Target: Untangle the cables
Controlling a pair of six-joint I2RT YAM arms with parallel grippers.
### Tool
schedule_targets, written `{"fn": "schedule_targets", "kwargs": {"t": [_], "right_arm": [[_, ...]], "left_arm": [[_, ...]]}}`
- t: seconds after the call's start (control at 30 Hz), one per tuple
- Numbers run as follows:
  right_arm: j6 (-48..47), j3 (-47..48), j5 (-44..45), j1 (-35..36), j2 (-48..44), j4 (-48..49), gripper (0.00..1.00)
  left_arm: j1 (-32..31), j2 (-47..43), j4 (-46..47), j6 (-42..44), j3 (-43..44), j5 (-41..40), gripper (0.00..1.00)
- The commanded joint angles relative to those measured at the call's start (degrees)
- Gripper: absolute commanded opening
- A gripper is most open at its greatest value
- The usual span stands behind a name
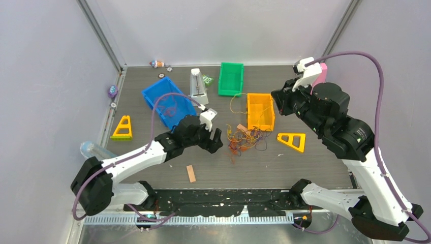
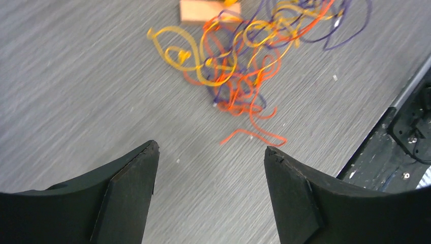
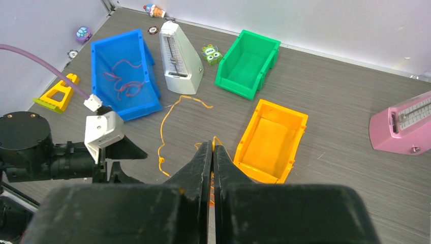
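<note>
Nearest me, the left end effector (image 2: 211, 148) hangs low over the grey desk (image 2: 76, 76) with its black fingers spread wide and nothing between them. Just beyond it lies the tangle of cables (image 1: 247, 137), a loose knot of orange, yellow, red and dark purple strands, with a small tan block (image 2: 201, 11) touching its far edge. I'd go for the red-orange tail (image 2: 254, 134) that trails out toward the fingers. Close on that one strand well clear of the knot, then draw it away slowly, so the rest doesn't drag along or cinch tighter. The right end effector (image 3: 213, 147) is held up above the heap with its fingers pressed together. I can't tell whether a strand is caught in them. Past that, a lone yellow strand (image 3: 162, 137) snakes across the desk beside the orange bin (image 3: 300, 119). Farther back the blue bin (image 3: 101, 56) has a red cable (image 3: 124, 84) inside, next to a silver metronome (image 3: 175, 56) and a green bin (image 3: 259, 38). No writing is readable anywhere.
</note>
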Motion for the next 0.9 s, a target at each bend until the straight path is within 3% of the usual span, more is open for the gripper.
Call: {"fn": "schedule_targets", "kwargs": {"t": [0.0,0.1,0.27,0.4,0.63,0.73,0.87], "right_arm": [[0.05,1.99,-1.17,-0.23,-0.92,2.79,0.05],[0.8,3.1,-1.81,-0.23,-0.61,2.8,0.05],[2.11,4.09,-4.49,-0.25,-0.04,4.55,0.05],[3.32,5.31,-6.52,-0.22,1.0,5.27,0.05],[5.16,8.28,-10.29,-0.23,3.21,6.81,0.05],[5.8,10.85,-11.61,-0.23,4.09,7.02,0.05],[5.64,16.56,-8.0,-0.2,5.26,6.7,0.05]], "left_arm": [[-2.93,3.57,13.6,4.63,3.06,3.66,0.8],[-5.55,5.74,23.81,4.81,1.0,4.55,0.98],[-8.67,10.96,43.61,5.1,-2.17,4.58,0.99],[-9.63,17.72,45.07,3.7,3.4,5.0,1.0],[-11.19,27.27,47.11,-1.8,11.74,-1.51,0.99],[-11.54,29.85,48.87,-4.15,13.11,-5.08,0.91],[-11.51,31.44,49.08,-7.87,11.89,-11.01,0.54]]}}
